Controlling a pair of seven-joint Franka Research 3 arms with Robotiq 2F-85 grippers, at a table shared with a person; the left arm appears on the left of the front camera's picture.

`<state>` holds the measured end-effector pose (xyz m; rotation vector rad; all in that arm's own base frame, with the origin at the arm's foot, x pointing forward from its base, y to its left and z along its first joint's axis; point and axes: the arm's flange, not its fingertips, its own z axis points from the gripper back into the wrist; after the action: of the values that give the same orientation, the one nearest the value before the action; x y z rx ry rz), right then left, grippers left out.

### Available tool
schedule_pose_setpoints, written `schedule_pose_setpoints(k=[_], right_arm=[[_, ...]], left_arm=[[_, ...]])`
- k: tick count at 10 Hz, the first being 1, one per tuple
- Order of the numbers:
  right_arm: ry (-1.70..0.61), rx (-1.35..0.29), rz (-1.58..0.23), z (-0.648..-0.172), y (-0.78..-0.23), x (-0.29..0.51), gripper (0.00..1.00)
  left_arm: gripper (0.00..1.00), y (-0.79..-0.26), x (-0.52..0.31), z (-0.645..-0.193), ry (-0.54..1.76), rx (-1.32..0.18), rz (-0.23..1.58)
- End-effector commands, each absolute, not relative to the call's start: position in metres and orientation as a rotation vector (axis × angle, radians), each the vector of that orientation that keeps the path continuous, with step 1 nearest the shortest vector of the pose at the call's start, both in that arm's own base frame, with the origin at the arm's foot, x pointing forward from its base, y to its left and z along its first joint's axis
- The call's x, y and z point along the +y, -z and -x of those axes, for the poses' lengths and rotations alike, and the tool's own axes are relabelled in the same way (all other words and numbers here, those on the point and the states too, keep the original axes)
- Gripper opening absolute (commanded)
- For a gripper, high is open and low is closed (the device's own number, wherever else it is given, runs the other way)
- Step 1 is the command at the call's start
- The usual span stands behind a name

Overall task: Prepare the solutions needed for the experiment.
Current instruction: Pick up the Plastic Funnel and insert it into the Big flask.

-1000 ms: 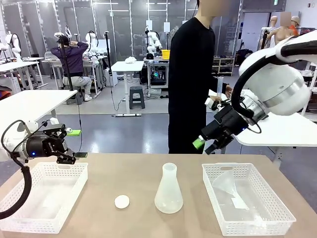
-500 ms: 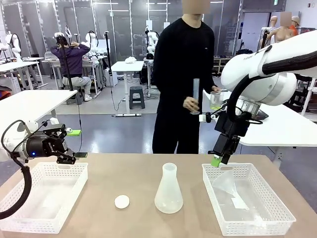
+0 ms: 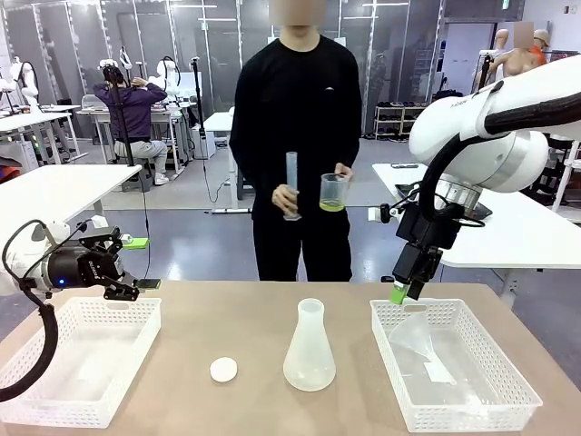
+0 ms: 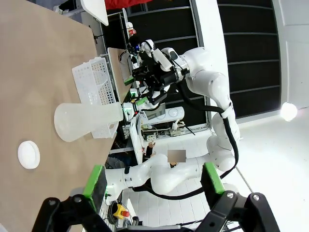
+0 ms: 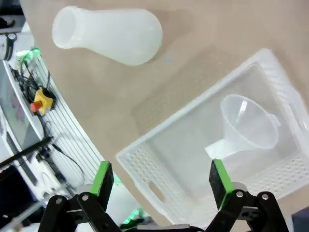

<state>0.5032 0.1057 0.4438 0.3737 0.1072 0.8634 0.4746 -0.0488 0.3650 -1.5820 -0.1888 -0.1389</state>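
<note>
Tan table (image 3: 236, 318), flask (image 3: 310, 350) in the middle (busy lab (image 3: 182, 154) behind); left gripper (image 4: 153, 176) and right gripper (image 5: 160, 176) both wide, empty.

The solutions (image 3: 333, 206) form a shallow yellow-green layer in an upright clear beaker (image 3: 333, 186) held aloft.

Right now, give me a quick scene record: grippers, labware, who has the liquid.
left gripper: open, holding nothing, by the far edge of the left tray
right gripper: open, holding nothing, above the far edge of the right tray
solution: shallow yellow-green layer in a beaker held by the person
cylinder: upright, also held by the person
flask: upright, centre of the table
disc: on table, left of flask
funnel: lying in right tray
</note>
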Motion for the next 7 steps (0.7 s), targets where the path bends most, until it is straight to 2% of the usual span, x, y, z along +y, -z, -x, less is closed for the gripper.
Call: schedule_pose_setpoints(k=[1,4,5,7], right_arm=[[-1.167,0.098,-0.045,-0.53,-0.439,0.112,1.0],[-1.338,0.032,0.02,-0.547,-0.426,0.117,1.0],[-1.425,0.003,-0.043,-0.547,-0.421,0.118,1.0],[-1.426,0.022,-0.149,-0.548,-0.415,0.116,1.0]], left_arm=[[1.0,-0.369,-0.05,-0.473,0.14,-0.204,1.592],[1.0,-0.369,-0.05,-0.473,0.14,-0.204,1.592],[1.0,-0.369,-0.05,-0.473,0.14,-0.204,1.592],[1.0,-0.369,-0.05,-0.473,0.14,-0.204,1.592]])
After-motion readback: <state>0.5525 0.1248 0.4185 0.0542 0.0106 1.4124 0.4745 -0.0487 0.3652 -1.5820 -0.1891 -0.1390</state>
